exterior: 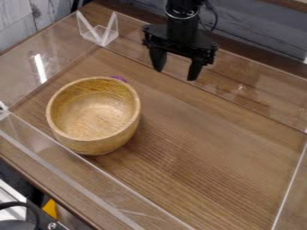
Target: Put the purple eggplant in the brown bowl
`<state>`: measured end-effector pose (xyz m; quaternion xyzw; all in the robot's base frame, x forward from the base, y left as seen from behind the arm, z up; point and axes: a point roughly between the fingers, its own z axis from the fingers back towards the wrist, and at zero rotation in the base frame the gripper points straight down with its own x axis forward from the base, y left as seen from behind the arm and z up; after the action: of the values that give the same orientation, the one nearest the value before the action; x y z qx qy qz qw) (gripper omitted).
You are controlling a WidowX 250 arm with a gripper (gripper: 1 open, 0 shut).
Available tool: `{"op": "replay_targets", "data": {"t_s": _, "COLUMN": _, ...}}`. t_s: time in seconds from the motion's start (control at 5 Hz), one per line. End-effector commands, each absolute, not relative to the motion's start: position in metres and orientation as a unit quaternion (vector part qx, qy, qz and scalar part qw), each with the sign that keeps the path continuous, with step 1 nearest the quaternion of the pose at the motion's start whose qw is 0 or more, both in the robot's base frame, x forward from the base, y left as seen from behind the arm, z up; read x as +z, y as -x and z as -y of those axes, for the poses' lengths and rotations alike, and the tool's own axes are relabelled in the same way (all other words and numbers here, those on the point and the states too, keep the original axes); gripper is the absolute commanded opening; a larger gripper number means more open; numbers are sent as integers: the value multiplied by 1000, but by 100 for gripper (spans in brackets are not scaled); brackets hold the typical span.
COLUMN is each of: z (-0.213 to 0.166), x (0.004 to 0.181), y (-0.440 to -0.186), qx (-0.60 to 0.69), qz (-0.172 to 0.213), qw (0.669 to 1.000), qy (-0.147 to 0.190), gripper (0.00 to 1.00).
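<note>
Nearest the camera, short of the bowl: a dark, partly cropped object with a yellow patch (pixel 49 208), too little in view to name. Next, the landmark itself: a round, thick-walled brown wooden bowl (pixel 96 110), upright on the wood-grained tabletop (pixel 216 148), with no eggplant visible inside. Just beyond the bowl's far rim: the purple eggplant (pixel 120 78), reduced to a small sliver; contact with the rim impossible to tell from this angle. Farther beyond the bowl, past the eggplant: the black two-fingered gripper (pixel 177 66), fingers spread well apart, with nothing visible between, and well apart from both eggplant and bowl. Farthest from the bowl: a clear plastic stand (pixel 100 30), near the table's far side. Step in hand, as judged: approach, before any grasp. Required next: travel toward the bowl's far rim, alignment of the spread fingers about the eggplant, descent without knocking the rim, then closure. Afterward: lift above rim height, short transfer over the bowl's opening, and release. Likely hazard: eggplant nudged against the bowl's outer wall.
</note>
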<state>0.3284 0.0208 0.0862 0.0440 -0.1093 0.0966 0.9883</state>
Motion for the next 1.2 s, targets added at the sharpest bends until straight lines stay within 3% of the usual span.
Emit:
{"op": "replay_targets", "data": {"t_s": 0.0, "z": -18, "x": 103, "y": -335, "qx": 91, "qz": 139, "qw": 985, "qy": -44, "gripper": 100}}
{"op": "replay_targets", "data": {"t_s": 0.4, "z": -18, "x": 100, "y": -338, "qx": 89, "qz": 137, "qw": 986, "qy": -45, "gripper": 100}}
{"op": "replay_targets", "data": {"t_s": 1.0, "z": -27, "x": 95, "y": -364, "qx": 119, "qz": 161, "qw": 979, "qy": -40, "gripper": 100}}
